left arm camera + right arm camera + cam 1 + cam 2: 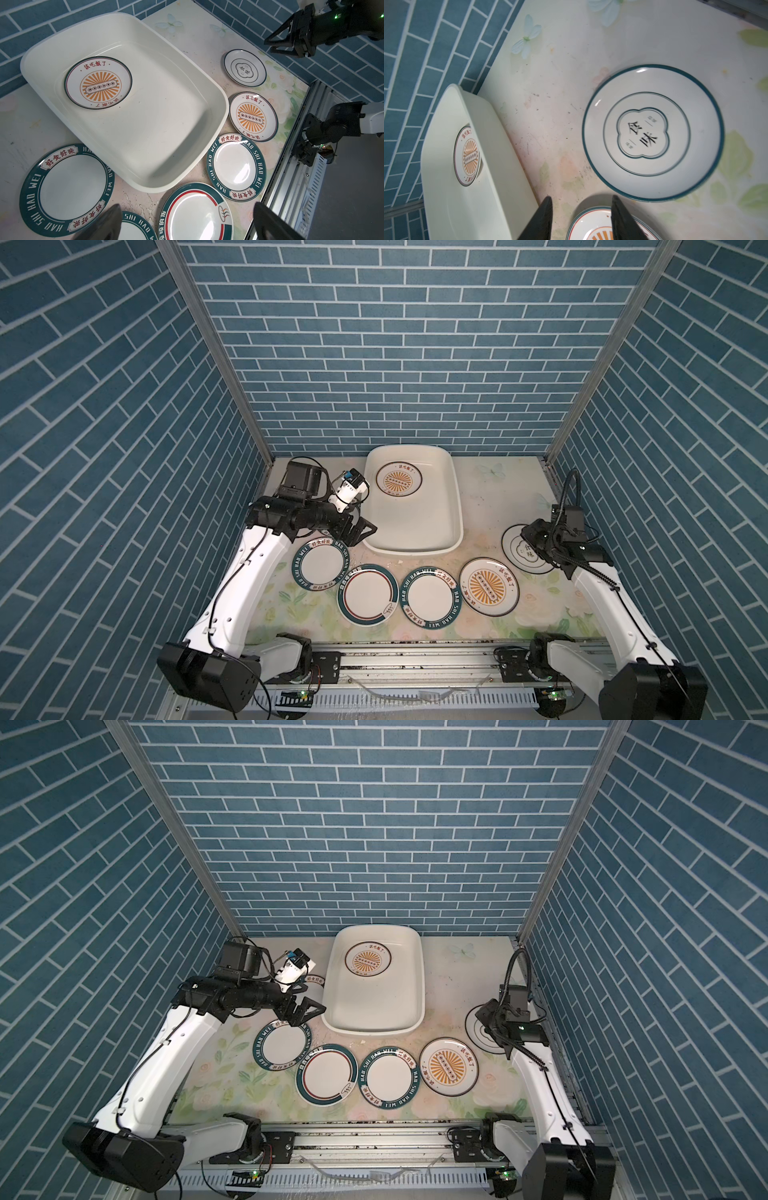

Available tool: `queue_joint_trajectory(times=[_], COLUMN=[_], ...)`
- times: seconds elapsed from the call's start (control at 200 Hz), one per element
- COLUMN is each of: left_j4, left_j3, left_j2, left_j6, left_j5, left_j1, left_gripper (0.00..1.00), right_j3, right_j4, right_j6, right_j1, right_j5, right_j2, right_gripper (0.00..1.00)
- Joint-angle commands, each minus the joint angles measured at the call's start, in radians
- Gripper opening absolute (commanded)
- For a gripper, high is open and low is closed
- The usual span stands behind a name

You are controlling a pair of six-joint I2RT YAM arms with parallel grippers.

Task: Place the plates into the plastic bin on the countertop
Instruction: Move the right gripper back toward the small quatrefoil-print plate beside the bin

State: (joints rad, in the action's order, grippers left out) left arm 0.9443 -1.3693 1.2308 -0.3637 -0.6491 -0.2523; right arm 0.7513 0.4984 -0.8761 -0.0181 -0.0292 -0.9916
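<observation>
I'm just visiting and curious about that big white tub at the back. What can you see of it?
The plastic bin is a large white rectangular tub, glossy like moulded plastic, with rounded corners and a flared rim. It sits upright on the countertop, near the back wall. One sunburst plate lies flat in its far end; the rest is bare. Its rim overhangs the edge of a teal lettered plate.
</observation>
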Motion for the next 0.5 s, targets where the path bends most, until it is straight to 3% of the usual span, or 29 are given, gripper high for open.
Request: queue_joint_trajectory(times=[0.0,0.275,0.495], left_j4=[-0.005,0.015,-0.001], left_j3=[-0.014,-0.035,-0.042], left_j2=[0.017,0.036,0.057], left_j6=[-0.010,-0.031,-0.021], left_j5=[-0.050,-0.081,-0.097], left_j1=[-0.007,-0.010,-0.015], left_gripper=[1.00,1.00,1.00], right_j3=[-0.062,-0.139,-0.242], right_j4=[0.082,0.170,0.117], right_j6=[-0.075,-0.128,-0.158], right_j1=[-0.064,-0.178,-0.236], right_j5=[0.009,-0.052,-0.146], right_j2=[0.052,0.133,0.137], right_gripper=[0.47,0.48,0.48])
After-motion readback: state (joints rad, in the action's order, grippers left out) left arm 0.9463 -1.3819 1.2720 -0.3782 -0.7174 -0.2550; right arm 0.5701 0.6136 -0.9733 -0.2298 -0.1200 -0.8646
